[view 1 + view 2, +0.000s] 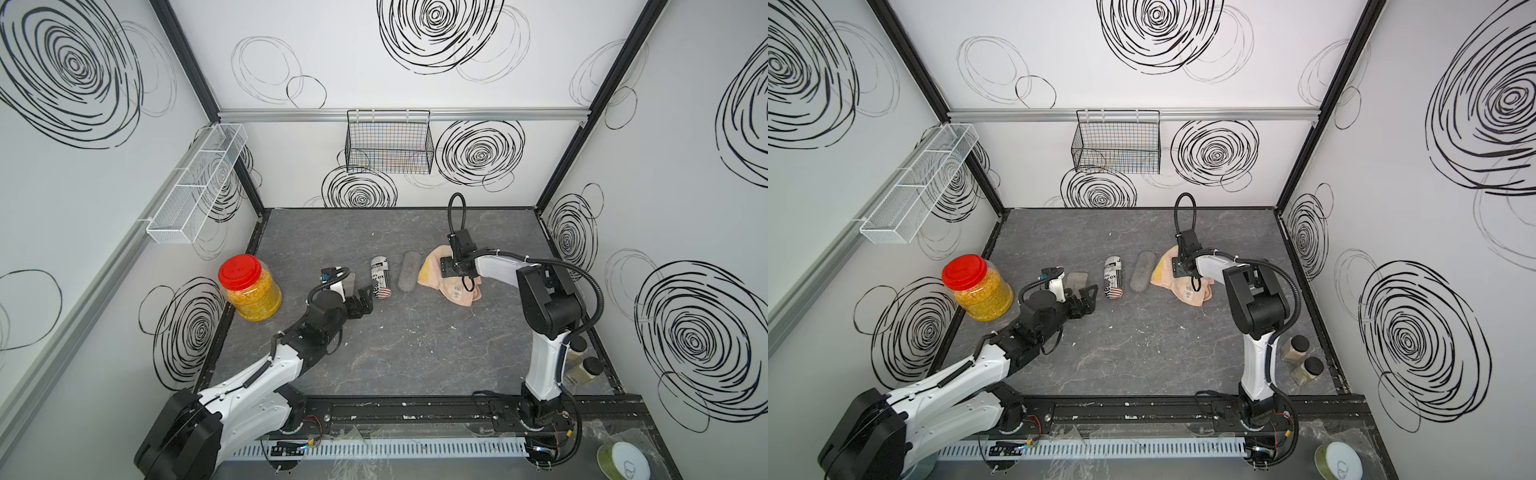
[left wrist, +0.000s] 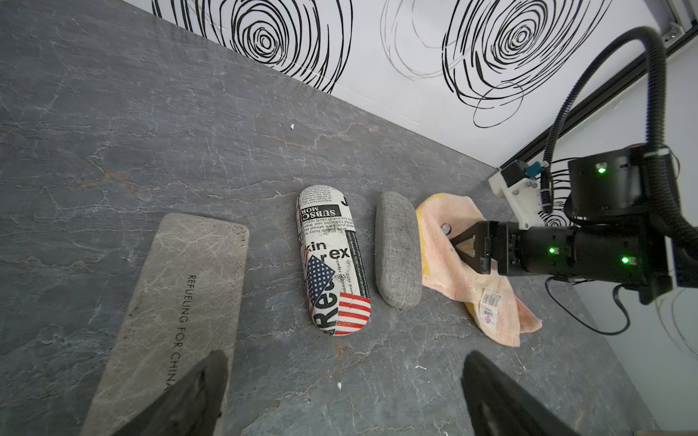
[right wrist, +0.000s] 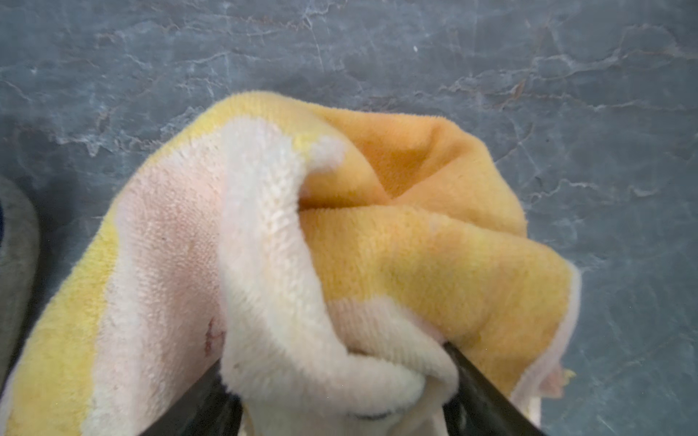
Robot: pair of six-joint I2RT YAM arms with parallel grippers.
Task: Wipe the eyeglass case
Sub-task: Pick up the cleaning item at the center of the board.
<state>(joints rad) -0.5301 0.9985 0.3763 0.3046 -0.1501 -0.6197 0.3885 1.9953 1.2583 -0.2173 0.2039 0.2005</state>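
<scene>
On bench (image 1: 415,357), centre: newsprint eyeglass case (image 1: 380,277), grey case (image 1: 409,272); right tool (image 3: 336,377) jaws astride towel (image 1: 432,269) fold; left tool (image 2: 344,356) jaws apart.

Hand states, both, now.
Left hand: open, empty.
Right hand: jaws astride a bunched towel fold; grip cannot be told.
</scene>
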